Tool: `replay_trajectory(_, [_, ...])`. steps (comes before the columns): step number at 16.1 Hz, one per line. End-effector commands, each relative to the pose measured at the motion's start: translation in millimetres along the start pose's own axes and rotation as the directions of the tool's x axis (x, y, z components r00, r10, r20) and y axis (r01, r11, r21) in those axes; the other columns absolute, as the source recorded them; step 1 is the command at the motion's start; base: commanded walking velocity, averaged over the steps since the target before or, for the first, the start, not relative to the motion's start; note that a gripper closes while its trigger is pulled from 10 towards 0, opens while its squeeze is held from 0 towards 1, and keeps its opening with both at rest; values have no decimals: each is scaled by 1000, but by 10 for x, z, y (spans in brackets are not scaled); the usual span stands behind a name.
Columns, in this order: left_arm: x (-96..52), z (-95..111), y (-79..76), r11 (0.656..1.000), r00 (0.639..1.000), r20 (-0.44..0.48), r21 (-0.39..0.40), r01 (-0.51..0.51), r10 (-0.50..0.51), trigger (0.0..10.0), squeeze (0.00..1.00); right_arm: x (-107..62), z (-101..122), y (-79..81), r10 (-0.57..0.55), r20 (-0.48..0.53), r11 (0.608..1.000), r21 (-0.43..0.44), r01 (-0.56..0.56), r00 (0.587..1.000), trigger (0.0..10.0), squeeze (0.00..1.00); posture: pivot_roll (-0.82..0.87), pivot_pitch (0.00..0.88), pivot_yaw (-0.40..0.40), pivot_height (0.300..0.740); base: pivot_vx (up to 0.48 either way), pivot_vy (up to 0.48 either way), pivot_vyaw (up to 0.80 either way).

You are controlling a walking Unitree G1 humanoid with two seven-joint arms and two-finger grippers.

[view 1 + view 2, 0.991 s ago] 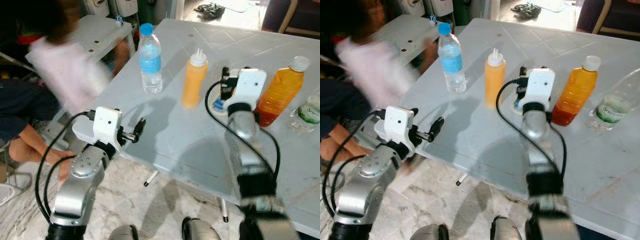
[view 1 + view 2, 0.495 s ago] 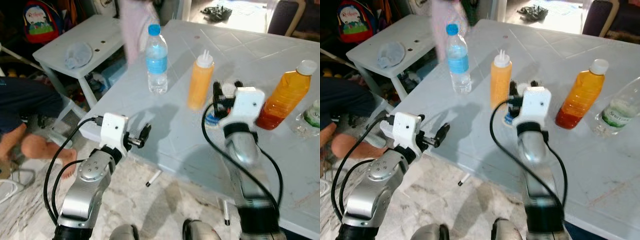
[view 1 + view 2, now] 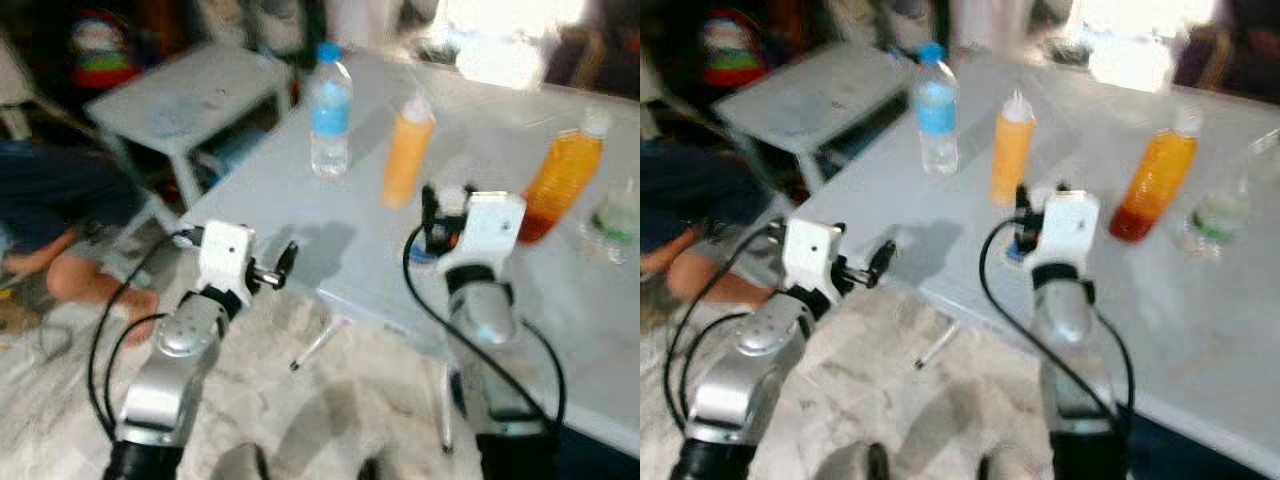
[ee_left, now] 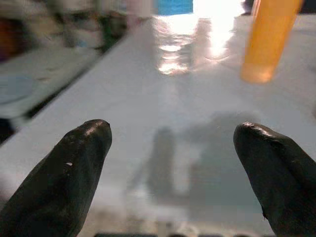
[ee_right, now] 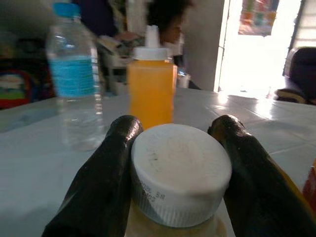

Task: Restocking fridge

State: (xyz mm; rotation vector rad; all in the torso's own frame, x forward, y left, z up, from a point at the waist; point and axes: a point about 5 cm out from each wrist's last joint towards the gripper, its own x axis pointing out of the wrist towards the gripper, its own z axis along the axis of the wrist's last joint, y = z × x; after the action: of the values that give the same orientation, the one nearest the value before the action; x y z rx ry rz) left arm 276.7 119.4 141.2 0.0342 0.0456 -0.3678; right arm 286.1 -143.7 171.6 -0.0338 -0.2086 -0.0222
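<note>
On the white table [image 3: 360, 245] stand a clear water bottle [image 3: 330, 110] with a blue label, an orange squeeze bottle [image 3: 408, 150], an orange juice bottle [image 3: 562, 180] and, blurred at the far right, a clear green-labelled bottle [image 3: 615, 215]. My right gripper [image 5: 177, 123] is shut on a white-capped bottle [image 5: 180, 168], one finger on each side of the cap. That bottle is held up in front of the squeeze bottle [image 5: 150, 84]. My left gripper [image 3: 285, 258] hovers open at the table's near left edge, with nothing between its fingers [image 4: 74, 168].
A smaller white table [image 3: 190, 95] stands to the left. A person in dark clothes [image 3: 60, 200] sits on the floor beside it, a bare leg [image 3: 90, 280] stretched toward my left arm. Pale marble floor lies below the table edge.
The whole picture has shifted and blurred, so the camera moved. The blurred figure in pink by the small table has moved to the top edge of the view. My right gripper stays at the white-capped bottle.
</note>
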Motion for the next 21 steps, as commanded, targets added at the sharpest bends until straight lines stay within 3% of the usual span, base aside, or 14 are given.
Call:
replay_trajectory(1, [4,-39,18,1000,1000,-14,2,-13,13,10000,0,-21,-81,-7,4,-47,1000,7,-3,999,10000,0,8,21,45,740,-322,0,0])
replay_trajectory(5, [42,-38,34,1000,1000,-1,11,-23,23,10000,0,-18,-98,25,38,-43,999,5,-37,998,10000,0,18,0,43,740,-323,0,244])
replay_trajectory(13, [51,-45,112,998,999,10,41,-49,48,10000,0,19,-127,145,131,-26,991,10,-131,991,10000,0,34,0,59,740,-296,0,800])
replay_trajectory(17, [36,-70,80,998,998,7,35,-55,55,10000,0,-6,-140,240,191,-20,982,17,-190,981,10000,0,37,0,43,740,-284,0,800])
replay_trajectory(21, [-99,-160,162,989,989,-17,5,-148,148,10000,0,-186,-267,45,137,-76,991,11,-137,988,10000,0,31,0,44,740,-129,0,800])
